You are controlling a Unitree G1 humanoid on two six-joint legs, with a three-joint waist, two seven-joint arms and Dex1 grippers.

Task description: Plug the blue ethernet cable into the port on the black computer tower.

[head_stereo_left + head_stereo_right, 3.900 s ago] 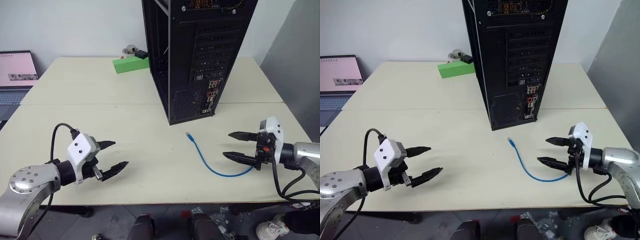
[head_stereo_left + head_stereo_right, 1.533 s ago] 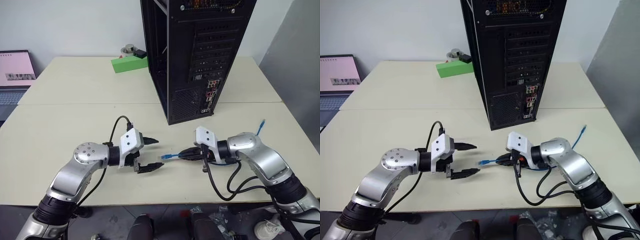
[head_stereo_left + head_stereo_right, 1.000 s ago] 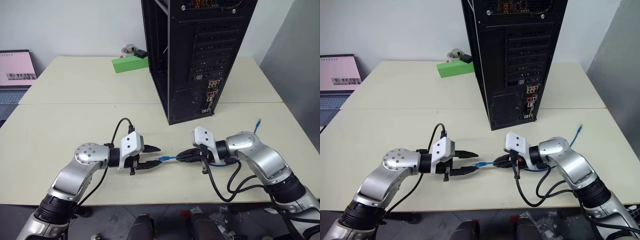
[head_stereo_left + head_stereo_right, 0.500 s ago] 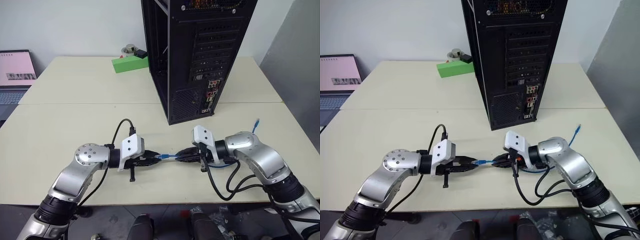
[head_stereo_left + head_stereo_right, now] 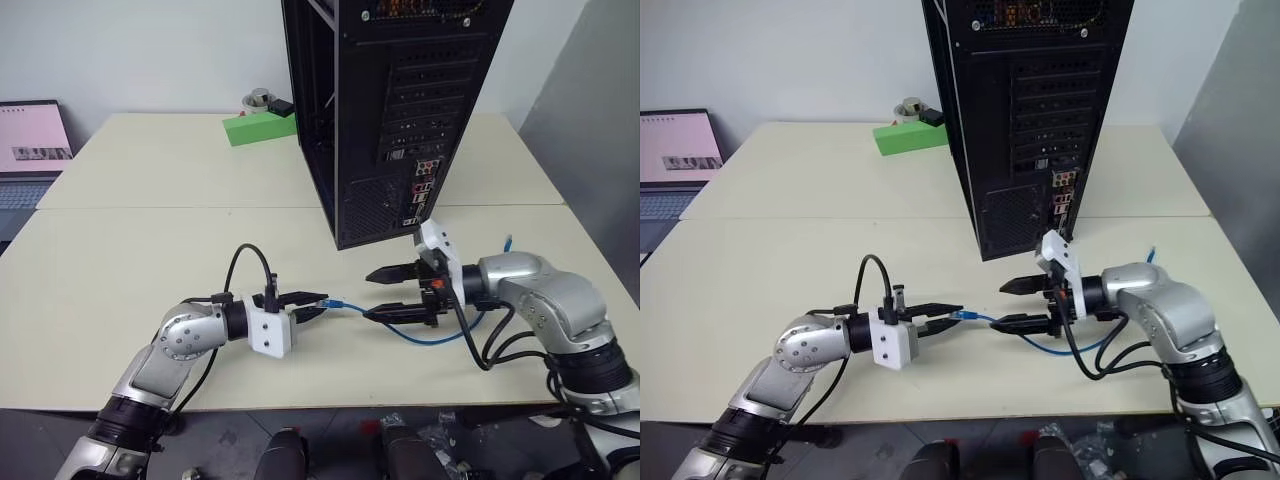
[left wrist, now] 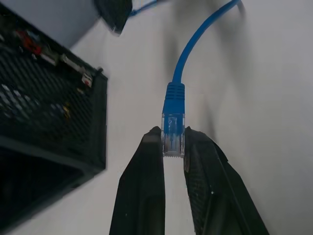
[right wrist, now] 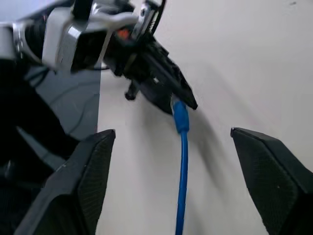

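Left pincer (image 6: 173, 147) clamped on blue ethernet cable (image 5: 400, 328) plug, right pincer (image 5: 392, 293) spread wide, empty

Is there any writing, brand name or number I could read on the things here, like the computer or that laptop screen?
None can be read.
Laptop screen: pink page with marks too small to read.
Black computer tower: no readable label; only small coloured connectors.
Green block: no writing visible.

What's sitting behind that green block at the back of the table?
Behind the green block a small round whitish thing and a small dark thing peek over its top edge. Their lower parts are covered by the block, so what they are cannot be told.
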